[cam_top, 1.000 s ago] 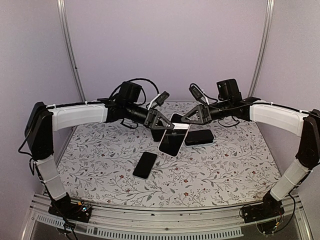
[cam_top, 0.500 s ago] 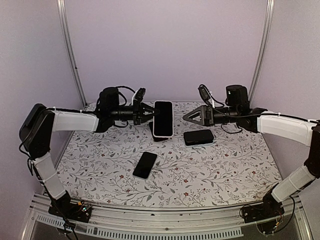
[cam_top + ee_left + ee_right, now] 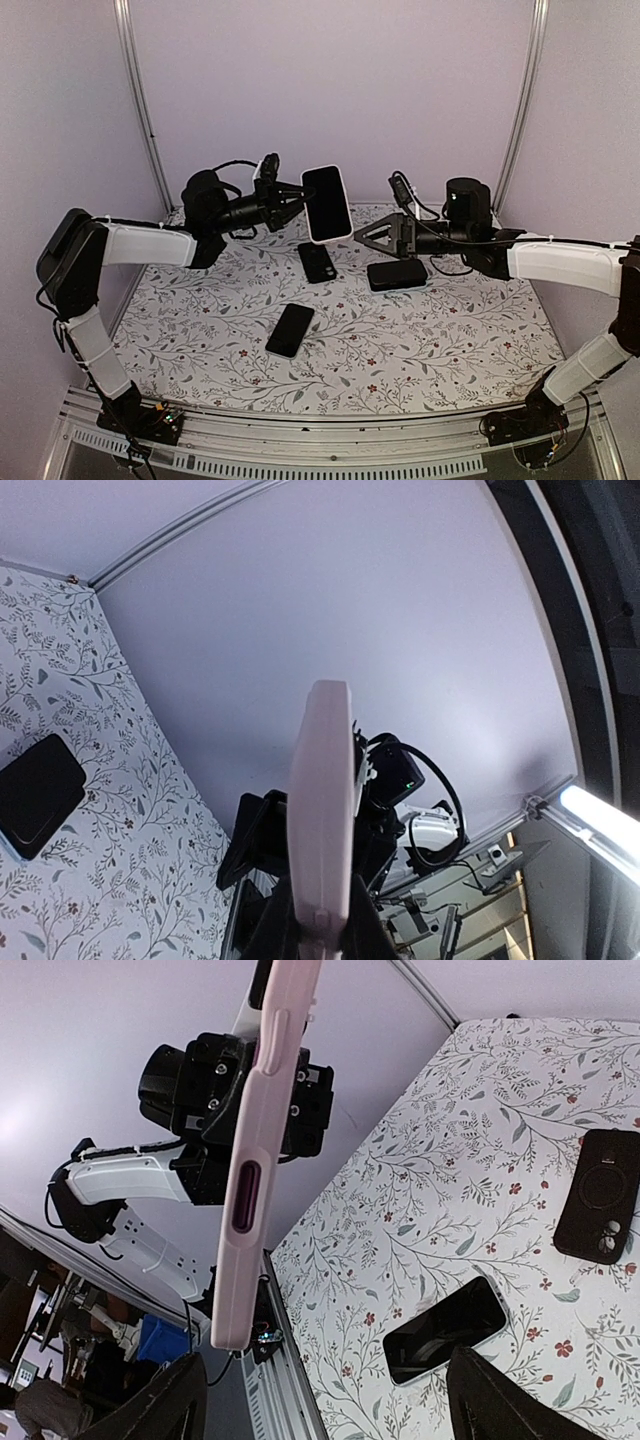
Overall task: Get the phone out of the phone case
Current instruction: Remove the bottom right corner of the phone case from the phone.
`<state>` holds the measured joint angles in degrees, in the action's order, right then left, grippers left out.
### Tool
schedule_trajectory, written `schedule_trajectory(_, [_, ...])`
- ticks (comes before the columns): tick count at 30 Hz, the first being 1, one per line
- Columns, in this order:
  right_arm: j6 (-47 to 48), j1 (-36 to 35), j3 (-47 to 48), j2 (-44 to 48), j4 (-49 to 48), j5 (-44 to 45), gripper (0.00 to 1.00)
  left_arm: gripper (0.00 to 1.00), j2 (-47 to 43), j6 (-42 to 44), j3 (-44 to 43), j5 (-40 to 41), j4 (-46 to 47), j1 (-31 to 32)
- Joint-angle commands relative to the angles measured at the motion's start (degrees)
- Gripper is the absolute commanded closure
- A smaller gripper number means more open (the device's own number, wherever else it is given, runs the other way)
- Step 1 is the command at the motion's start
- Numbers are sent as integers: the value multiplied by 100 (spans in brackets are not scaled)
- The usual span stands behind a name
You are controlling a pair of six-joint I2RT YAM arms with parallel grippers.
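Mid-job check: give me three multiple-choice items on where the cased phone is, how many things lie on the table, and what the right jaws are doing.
1. Where is the pale pink cased phone?
A) in the air, in the left jaws
B) lying flat
C) in the right jaws

2. How many dark flat phone-like items lie on the floral table?
A) one
B) three
C) five

3. The right jaws are:
A) open and empty
B) shut on the pink case
C) shut on a black phone

Answers:
1 A: the top view shows it gripped above the table.
2 B: one lies nearer, two farther back.
3 A: the right wrist view shows the fingers spread with nothing between.
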<state>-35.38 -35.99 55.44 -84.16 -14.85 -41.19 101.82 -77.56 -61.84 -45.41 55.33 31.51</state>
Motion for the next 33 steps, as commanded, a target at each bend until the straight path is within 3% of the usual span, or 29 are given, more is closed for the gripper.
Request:
schedule_trajectory(1, [-232, -14, 9, 15, -378, 90, 16, 100, -94, -224, 2, 103, 727, 108])
schedule_trajectory(21, [-407, -12, 17, -226, -246, 244, 18, 100, -167, -155, -53, 49, 788, 242])
schedule_trajectory(33, [-431, 25, -323, -361, -390, 493, 19, 100, -109, -1307, 97, 303, 2246, 326])
